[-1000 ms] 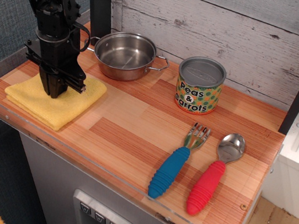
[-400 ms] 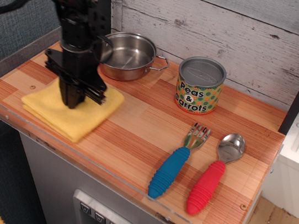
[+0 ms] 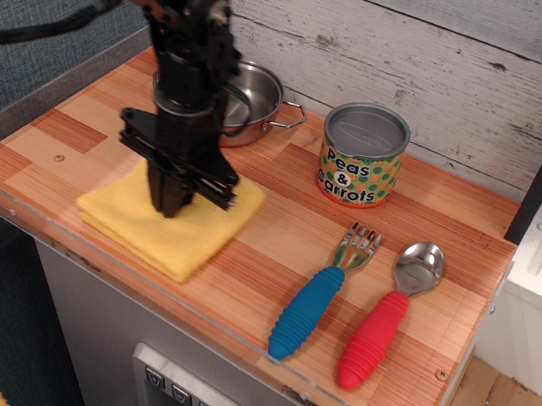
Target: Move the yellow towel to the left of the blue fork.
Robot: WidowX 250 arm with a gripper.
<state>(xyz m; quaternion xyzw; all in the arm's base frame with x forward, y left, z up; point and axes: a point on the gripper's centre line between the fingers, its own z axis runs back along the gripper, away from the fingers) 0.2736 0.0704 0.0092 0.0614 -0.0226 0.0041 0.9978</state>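
The yellow towel [image 3: 181, 233], a folded square of cloth, lies flat on the wooden counter near its front edge, left of centre. My black gripper [image 3: 167, 205] points straight down onto the towel's middle, its fingers together and pressed into the cloth. The blue fork [image 3: 317, 295], with silver tines and a ribbed blue handle, lies to the right of the towel with a strip of bare wood between them.
A red-handled spoon [image 3: 386, 320] lies right of the fork. A steel pot [image 3: 245, 101] stands at the back, partly behind my arm. A peas and carrots can [image 3: 361, 155] stands at the back centre. A clear rim [image 3: 7, 211] runs along the counter's front edge.
My gripper and the yellow towel have slid together to the right along the counter's front, from the left end towards the fork. Fork, spoon, can and pot have not moved.
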